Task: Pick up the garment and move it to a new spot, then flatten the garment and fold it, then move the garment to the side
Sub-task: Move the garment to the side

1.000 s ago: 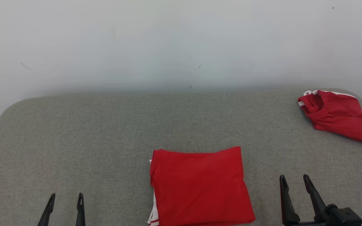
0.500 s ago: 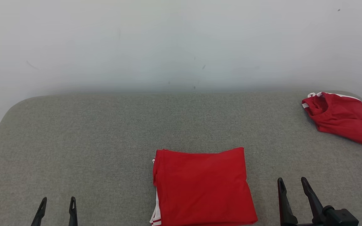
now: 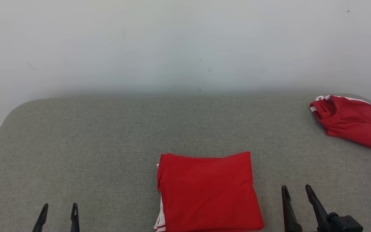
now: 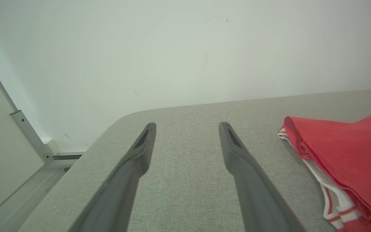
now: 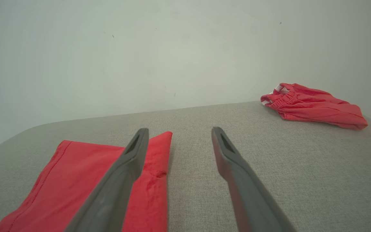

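Note:
A red garment with white trim lies folded into a neat square near the front middle of the grey surface; its left edge and its right corner appear in the wrist views. My left gripper stands open at the lower left, well apart from it, fingers empty. To the right of the folded garment my right gripper is open and empty too.
A second red garment, crumpled, lies at the far right corner of the grey padded surface, also seen as a heap. A pale wall rises behind. The floor and a wall rail lie off the left edge.
Both grippers have stayed almost still. The whole picture has shifted slightly, so the camera moved. The folded garment lies as before.

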`<state>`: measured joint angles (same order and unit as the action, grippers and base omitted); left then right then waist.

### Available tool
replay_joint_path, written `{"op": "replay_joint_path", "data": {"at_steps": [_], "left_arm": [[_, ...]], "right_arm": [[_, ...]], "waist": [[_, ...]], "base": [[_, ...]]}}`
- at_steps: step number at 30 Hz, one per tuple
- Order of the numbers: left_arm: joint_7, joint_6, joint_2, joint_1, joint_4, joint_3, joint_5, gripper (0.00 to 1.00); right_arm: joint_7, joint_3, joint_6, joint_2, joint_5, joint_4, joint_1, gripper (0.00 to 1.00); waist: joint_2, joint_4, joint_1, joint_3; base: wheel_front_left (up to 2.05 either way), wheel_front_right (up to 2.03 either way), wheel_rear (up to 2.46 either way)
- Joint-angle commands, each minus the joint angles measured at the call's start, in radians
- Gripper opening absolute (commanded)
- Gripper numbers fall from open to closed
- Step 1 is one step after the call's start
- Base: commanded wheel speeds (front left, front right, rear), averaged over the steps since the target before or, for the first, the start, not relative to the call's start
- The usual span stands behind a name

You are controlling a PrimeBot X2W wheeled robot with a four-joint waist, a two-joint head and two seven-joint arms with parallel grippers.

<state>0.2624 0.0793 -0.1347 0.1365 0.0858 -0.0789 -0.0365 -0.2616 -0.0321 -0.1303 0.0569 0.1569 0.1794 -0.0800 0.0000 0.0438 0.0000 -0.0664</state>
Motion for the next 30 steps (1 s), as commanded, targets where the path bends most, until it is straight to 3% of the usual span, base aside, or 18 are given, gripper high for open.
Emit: {"op": "replay_joint_path", "data": {"at_steps": [1,19,30], "left_arm": [[0.003,-0.004,-0.004,0.009,0.001,0.0,-0.001,1.0],[0.003,-0.008,-0.004,0.006,0.007,0.007,-0.007,1.0],[0.003,-0.012,0.003,-0.021,0.006,0.028,0.0,1.0]], "right_arm": [[-0.004,0.002,0.0,-0.002,-0.012,0.002,0.002,1.0],[-0.004,0.007,0.0,0.0,-0.018,0.021,0.011,1.0],[0.075,0.05,0.0,0.02,-0.044,0.182,0.199,1.0]], "waist": [[0.0,-0.001,0.0,0.0],[0.0,0.004,0.0,-0.002],[0.0,0.032,0.0,0.028]], "base": [[0.0,0.0,0.0],[0.0,0.0,0.0],[0.0,0.0,0.0]]}}
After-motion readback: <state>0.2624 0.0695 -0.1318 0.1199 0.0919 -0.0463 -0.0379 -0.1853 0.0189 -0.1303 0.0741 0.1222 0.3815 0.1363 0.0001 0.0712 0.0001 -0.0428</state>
